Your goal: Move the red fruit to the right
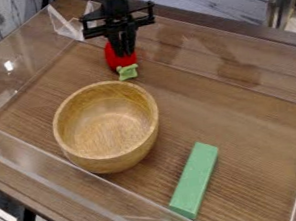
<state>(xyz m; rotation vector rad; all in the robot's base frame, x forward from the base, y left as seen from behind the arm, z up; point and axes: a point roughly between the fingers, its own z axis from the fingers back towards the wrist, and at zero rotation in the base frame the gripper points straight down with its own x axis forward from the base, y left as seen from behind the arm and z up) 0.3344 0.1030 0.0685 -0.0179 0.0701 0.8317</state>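
Observation:
The red fruit (115, 60) lies on the wooden table at the back, its light green cap pointing toward the front right. My gripper (121, 47) hangs straight down over it, and its dark fingers are drawn together on the fruit's upper part. The fruit still rests on the table surface. The fingers hide the top of the fruit.
A round wooden bowl (61, 122) stands in front of the fruit, left of centre. A flat green block (195, 179) lies near the front right. Clear plastic walls (11, 68) ring the wooden table (237, 97). Bare wood stretches to the right of the fruit.

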